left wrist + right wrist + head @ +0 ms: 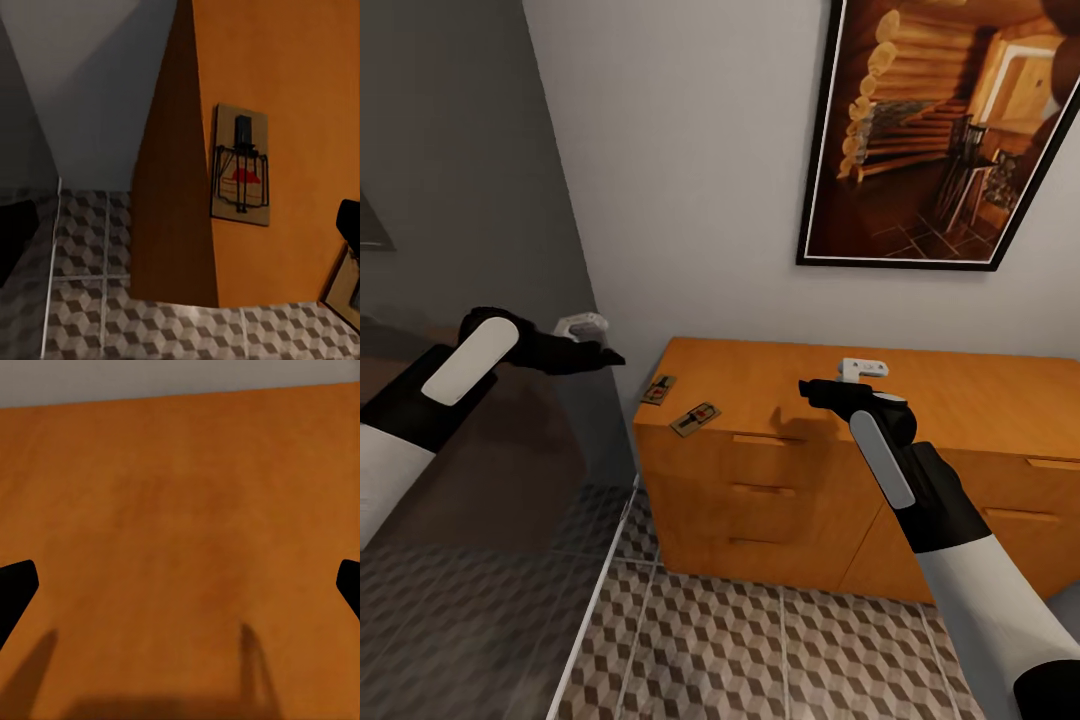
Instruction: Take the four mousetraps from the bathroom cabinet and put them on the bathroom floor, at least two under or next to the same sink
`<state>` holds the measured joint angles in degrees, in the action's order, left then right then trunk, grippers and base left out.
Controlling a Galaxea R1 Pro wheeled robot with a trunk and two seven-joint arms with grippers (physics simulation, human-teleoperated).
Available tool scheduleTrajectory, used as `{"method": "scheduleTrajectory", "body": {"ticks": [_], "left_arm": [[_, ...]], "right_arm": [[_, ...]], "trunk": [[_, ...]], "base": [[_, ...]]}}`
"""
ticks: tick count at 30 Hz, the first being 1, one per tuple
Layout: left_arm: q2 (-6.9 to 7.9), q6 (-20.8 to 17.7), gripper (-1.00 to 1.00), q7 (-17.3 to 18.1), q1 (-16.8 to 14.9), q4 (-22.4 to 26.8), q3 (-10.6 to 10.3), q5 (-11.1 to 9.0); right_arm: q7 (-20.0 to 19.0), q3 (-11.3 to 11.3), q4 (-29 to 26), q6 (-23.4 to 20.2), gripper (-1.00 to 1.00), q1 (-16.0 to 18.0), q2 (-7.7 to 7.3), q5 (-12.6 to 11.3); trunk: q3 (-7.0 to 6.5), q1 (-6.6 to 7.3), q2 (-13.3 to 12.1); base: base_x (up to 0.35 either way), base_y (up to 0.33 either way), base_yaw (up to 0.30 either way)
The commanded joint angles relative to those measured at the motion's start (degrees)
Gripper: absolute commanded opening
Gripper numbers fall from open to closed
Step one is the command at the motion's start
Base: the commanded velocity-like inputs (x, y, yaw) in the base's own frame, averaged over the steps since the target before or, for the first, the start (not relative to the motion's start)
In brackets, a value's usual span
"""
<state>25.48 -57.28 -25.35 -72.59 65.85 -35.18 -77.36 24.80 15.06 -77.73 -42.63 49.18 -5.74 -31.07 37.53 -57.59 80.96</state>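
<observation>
Resting on cabinet (780,385), two mousetraps (696,418)

We look down along our right gripper (180,585) onto the cabinet (180,487) top, a plain orange-brown wood surface. Our two dark fingertips (15,585) sit at opposite edges, spread wide with bare wood between them. Two soft shadows fall on the wood below. A grey wall (180,376) strip lies beyond the cabinet's far edge.
</observation>
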Motion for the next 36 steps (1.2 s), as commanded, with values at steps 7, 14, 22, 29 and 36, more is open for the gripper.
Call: {"method": "scheduleTrajectory", "body": {"ticks": [7,14,22,29,36], "left_arm": [[-3.05,0.25,1.0,-8.65,-0.28,-0.04,0.24,-0.66],[-8.04,0.71,1.0,-16.18,-0.72,-0.98,0.96,-0.63],[-15.14,0.83,1.0,-28.18,-0.86,-2.18,3.52,-0.6],[-17.85,0.85,1.0,-35.18,-0.88,-2.4,6.3,-0.57],[-18.7,0.85,1.0,-36.59,-0.84,-2.46,6.84,-0.52]], "right_arm": [[0.6,0.15,-0.05,-0.04,1.0,0.05,-0.03,-0.57],[0.6,0.15,-0.05,-0.01,1.0,0.04,0.02,-0.57],[0.6,0.15,-0.02,-0.01,1.0,0.04,0.03,-0.57],[0.6,0.15,-0.04,-0.01,1.0,0.04,0.03,-0.57],[0.6,0.15,-0.05,0.0,1.0,0.05,0.03,-0.59]], "trunk": [[0.06,0.0,0.03],[0.06,0.0,0.03],[0.06,0.0,0.03],[0.06,0.0,0.03],[0.06,0.0,0.03]], "base": [[0.0,0.0,0.0],[0.0,0.0,0.0],[0.0,0.0,0.0],[0.0,0.0,0.0],[0.0,0.0,0.0]]}}
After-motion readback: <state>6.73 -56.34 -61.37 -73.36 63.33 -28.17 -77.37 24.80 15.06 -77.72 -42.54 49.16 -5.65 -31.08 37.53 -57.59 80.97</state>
